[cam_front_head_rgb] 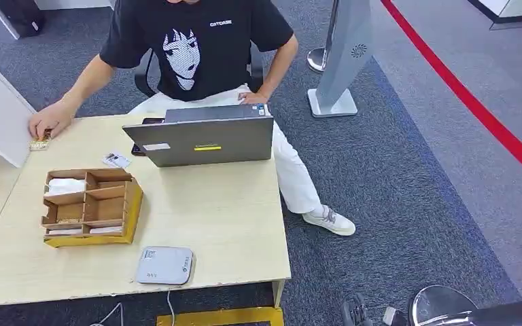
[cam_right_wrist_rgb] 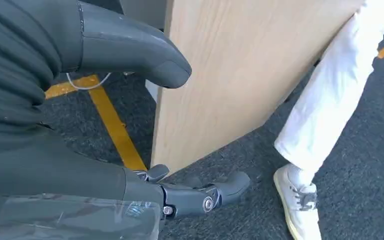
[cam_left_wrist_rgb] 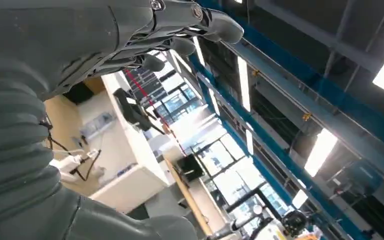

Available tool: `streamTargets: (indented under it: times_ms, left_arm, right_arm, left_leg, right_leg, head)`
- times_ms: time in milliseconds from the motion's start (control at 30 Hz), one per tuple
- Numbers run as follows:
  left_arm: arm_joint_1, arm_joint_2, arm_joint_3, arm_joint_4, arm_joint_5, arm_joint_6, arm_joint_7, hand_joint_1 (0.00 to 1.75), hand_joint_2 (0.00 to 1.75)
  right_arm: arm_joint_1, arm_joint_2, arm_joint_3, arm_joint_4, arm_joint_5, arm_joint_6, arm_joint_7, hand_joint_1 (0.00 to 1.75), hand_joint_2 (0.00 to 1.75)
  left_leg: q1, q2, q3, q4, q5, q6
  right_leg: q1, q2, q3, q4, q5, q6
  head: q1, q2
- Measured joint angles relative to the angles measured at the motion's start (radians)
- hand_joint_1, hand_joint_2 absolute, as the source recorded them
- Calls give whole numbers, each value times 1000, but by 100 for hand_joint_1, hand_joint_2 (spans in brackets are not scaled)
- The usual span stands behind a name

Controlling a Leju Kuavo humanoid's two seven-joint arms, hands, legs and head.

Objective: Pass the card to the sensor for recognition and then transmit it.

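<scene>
Card sits on the desk well beyond any fingers, near the laptop; right hand hangs low beside the table with fingers apart, left hand fingers apart, holding nothing; pickup not begun, so next: reach, then sensor.

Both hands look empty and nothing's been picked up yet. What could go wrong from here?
The card lies flat by the laptop, so a hand reaching for it might bump the laptop or the person's hand. The right hand hangs low beside the table's edge and could catch it when raised.
</scene>
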Motion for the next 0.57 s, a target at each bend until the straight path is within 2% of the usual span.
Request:
streamTargets:
  times_ms: [100,167,300,400,467,567]
  left_arm:
    - [4,-5,25,-2,1,-11,4,0,175]
    - [7,-6,42,-2,39,-53,21,0,175]
    - [16,-10,95,14,278,-272,50,0,175]
    - [25,-16,165,89,426,-395,65,0,175]
    - [34,-21,221,131,440,-441,56,0,175]
    - [38,-24,265,170,446,-455,54,0,175]
  right_arm:
    - [0,0,-6,0,1,0,0,0,175]
    - [0,-1,-12,0,3,-3,1,0,175]
    - [-1,-3,-20,0,5,-5,-2,0,175]
    - [2,-3,-35,0,-7,6,-10,0,175]
    - [6,-3,-45,0,-7,8,-13,0,175]
    - [10,-5,-51,0,-7,12,-14,0,175]
  left_leg:
    - [0,0,0,0,0,0]
    - [0,0,0,0,0,0]
    - [-1,0,0,0,0,0]
    - [-1,0,0,0,0,0]
    - [0,0,0,0,0,0]
    - [0,0,0,0,0,0]
  right_leg:
    - [0,0,0,0,0,0]
    - [0,0,0,0,0,0]
    - [0,0,0,0,0,0]
    - [0,0,0,0,0,0]
    - [0,0,0,0,0,0]
    - [0,0,0,0,-1,0]
  head:
    - [0,0]
    - [0,0]
    - [0,0]
    - [0,0]
    - [0,0]
    - [0,0]
